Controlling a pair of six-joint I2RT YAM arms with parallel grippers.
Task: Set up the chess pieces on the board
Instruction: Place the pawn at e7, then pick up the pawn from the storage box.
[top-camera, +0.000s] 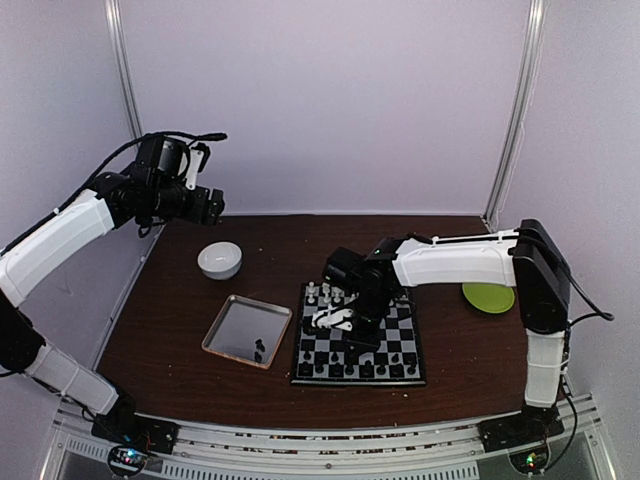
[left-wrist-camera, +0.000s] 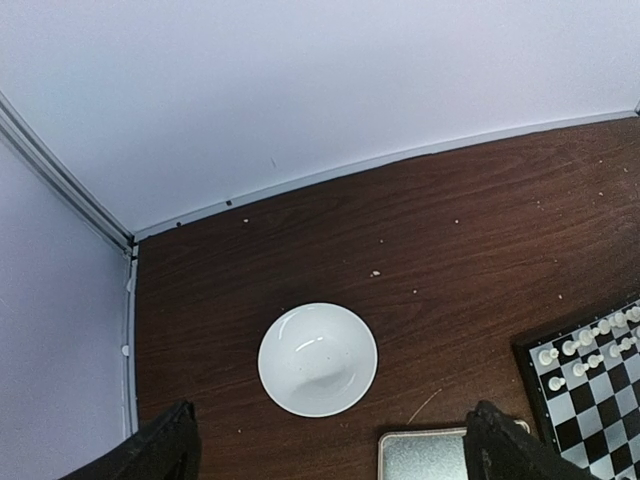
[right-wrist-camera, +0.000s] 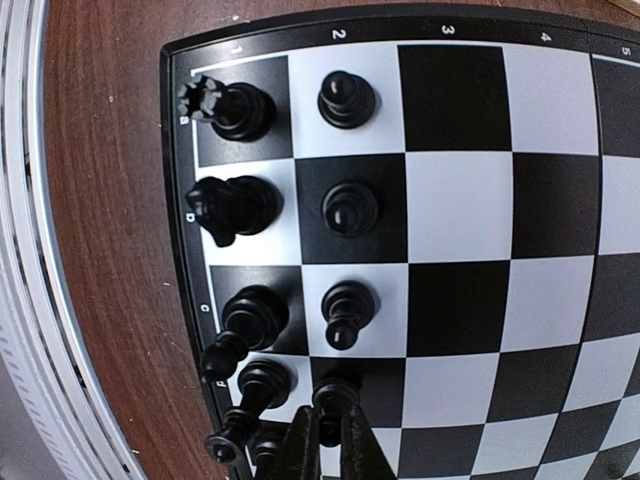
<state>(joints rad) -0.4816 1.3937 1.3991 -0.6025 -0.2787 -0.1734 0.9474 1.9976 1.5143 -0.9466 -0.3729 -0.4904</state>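
Top: board (top-camera: 410, 325) at 4 o'clock on table (top-camera: 170, 330); tray (top-camera: 225, 325) at board's 9 o'clock, bowl (top-camera: 220, 260) at its 10; right gripper (top-camera: 335, 320) low over board; left gripper (top-camera: 212, 205) raised, toward 10 o'clock.
Left wrist: fingers (left-wrist-camera: 160, 450) spread wide, nothing between; bowl beneath.
Right wrist: jaws pinched shut on black pawn (right-wrist-camera: 335, 392); black pieces (right-wrist-camera: 240, 205) ranked along board's 9 o'clock edge.

Dark brown wooden table (top-camera: 160, 330), seen from above, its surface dotted with pale specks (left-wrist-camera: 374, 273). Resting directly on it, from left to right: a white bowl (top-camera: 219, 260) toward the far left, a silver rectangular tray (top-camera: 238, 325) nearer the front and set at a slant, the board (top-camera: 408, 332) just beside the tray, and a flat green plate (top-camera: 488, 297) well apart at the right.
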